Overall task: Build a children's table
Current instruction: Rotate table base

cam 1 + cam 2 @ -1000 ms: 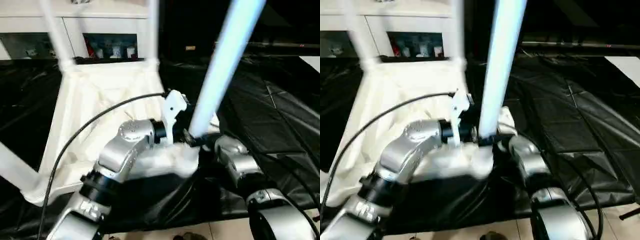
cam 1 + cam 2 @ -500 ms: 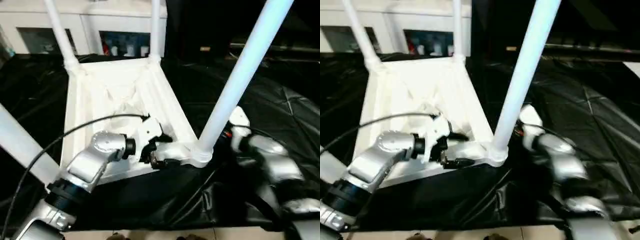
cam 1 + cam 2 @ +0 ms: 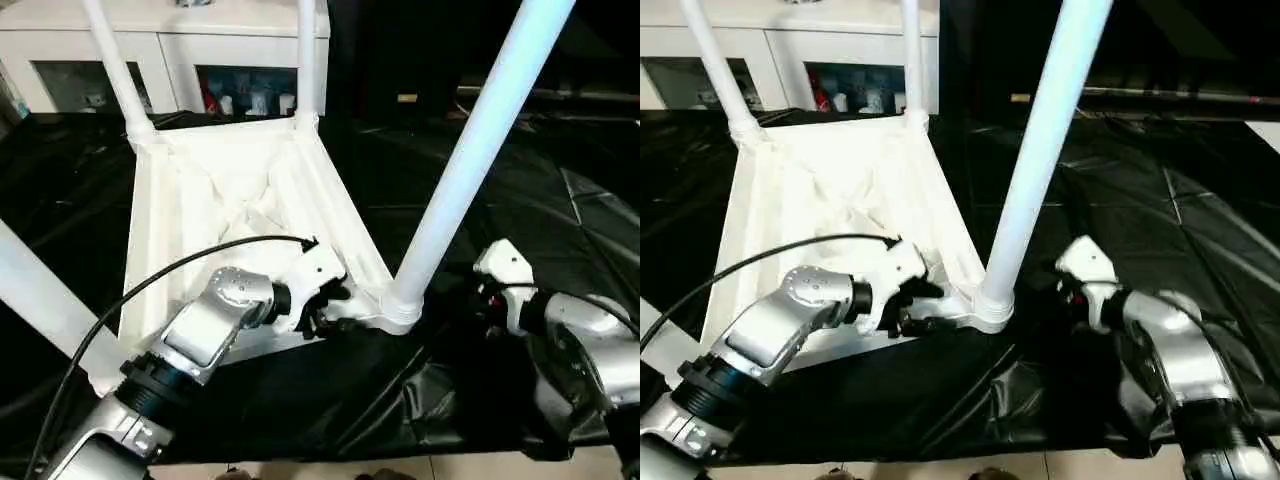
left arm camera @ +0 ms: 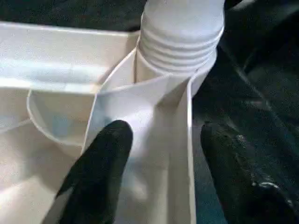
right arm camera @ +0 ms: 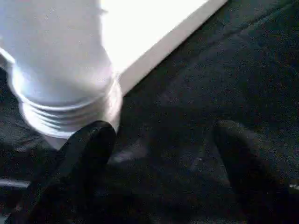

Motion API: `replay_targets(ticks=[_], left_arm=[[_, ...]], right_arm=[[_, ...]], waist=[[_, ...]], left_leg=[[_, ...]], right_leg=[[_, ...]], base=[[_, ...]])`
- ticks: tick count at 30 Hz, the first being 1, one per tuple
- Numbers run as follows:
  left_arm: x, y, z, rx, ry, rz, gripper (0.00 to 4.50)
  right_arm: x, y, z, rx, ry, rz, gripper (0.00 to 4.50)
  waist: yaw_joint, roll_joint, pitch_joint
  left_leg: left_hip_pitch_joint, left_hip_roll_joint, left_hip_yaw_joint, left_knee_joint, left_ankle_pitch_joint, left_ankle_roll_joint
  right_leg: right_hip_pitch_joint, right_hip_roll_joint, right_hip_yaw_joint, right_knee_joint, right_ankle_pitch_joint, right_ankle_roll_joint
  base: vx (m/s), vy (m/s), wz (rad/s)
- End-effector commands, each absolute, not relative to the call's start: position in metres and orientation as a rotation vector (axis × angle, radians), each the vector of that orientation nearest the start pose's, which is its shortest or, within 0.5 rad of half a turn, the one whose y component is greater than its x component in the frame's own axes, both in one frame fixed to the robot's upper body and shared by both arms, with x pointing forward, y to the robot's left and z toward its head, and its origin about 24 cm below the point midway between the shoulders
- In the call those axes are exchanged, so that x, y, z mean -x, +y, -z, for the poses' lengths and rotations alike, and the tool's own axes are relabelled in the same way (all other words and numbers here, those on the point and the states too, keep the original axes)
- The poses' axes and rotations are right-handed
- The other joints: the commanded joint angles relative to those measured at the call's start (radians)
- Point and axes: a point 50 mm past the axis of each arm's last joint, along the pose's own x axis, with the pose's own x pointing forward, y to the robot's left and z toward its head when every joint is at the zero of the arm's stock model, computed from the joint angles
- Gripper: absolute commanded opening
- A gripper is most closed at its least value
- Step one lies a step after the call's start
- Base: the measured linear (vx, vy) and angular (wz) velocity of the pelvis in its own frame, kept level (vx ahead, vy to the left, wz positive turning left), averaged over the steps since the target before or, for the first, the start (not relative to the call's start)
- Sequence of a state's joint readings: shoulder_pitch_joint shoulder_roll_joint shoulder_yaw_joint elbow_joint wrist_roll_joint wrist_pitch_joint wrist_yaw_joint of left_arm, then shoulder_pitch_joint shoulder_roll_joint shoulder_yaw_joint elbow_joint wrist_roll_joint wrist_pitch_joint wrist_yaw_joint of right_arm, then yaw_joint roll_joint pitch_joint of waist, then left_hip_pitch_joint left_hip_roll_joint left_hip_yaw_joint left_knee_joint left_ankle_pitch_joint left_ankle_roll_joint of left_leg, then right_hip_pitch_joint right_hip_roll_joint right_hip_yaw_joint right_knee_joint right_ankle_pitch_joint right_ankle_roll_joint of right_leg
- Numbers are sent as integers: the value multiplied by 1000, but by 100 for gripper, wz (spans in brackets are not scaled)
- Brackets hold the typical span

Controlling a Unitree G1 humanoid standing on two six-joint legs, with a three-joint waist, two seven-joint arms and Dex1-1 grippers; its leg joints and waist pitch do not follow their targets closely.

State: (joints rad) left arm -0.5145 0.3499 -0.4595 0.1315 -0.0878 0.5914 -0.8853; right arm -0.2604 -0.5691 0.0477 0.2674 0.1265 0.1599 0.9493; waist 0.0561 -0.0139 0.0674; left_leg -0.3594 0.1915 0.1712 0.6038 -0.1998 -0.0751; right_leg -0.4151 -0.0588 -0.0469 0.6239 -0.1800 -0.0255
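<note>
Right gripper (image 5: 159, 154) now off table leg (image 3: 470, 160).

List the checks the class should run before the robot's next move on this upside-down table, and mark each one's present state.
1. Near leg seated in its corner socket: ok; how tightly, cannot tell.
2. Two far legs standing in place: ok.
3. Left end effector straddling the tabletop's rim, fingers apart: ok.
4. Right end effector off the leg, open: ok.
5. Tabletop flat on the black sheet: cannot tell.
</note>
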Motion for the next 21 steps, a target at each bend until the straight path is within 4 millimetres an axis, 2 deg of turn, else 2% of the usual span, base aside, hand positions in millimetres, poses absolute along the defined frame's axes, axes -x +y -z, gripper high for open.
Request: replay_targets(ticks=[1,3,11,12,14,17,21], left_arm=[[-291,80,-67,-403,521,1188,257],[-289,80,-65,-399,542,1184,246],[-287,78,-64,-385,566,1173,186],[-287,78,-64,-389,569,1177,164],[-286,78,-64,-390,571,1178,162],[-283,79,-63,-390,586,1202,127],[-281,80,-60,-390,600,1209,102]], right_arm=[[-278,-221,-63,321,348,-896,387],[-273,-221,-64,320,357,-921,387],[-267,-223,-64,334,388,-935,387],[-264,-224,-63,328,396,-949,387],[-263,-224,-62,327,400,-954,387],[-258,-228,-61,329,416,-967,387],[-257,-230,-61,335,421,-968,387]], waist=[[4,-3,-69],[6,0,-67],[7,-1,-69],[6,-4,-69],[7,-3,-70],[8,-2,-71],[5,-2,-72]], left_leg=[[-6,24,-6,-62,-158,74],[-3,24,-5,-62,-173,71],[-5,24,-6,-61,-163,69],[-6,24,-6,-61,-162,70],[-7,24,-6,-60,-154,75],[-7,25,-7,-60,-144,81],[-10,24,-7,-59,-135,88]], right_leg=[[64,-59,38,-95,-297,-163],[61,-59,37,-101,-329,-155],[62,-61,37,-100,-320,-161],[63,-61,37,-100,-319,-160],[64,-61,36,-99,-308,-160],[64,-61,37,-96,-282,-168],[66,-62,34,-97,-281,-166]], base=[[0,0,0],[0,0,0],[0,0,0],[0,0,0],[0,0,0],[0,0,0],[0,0,0]])
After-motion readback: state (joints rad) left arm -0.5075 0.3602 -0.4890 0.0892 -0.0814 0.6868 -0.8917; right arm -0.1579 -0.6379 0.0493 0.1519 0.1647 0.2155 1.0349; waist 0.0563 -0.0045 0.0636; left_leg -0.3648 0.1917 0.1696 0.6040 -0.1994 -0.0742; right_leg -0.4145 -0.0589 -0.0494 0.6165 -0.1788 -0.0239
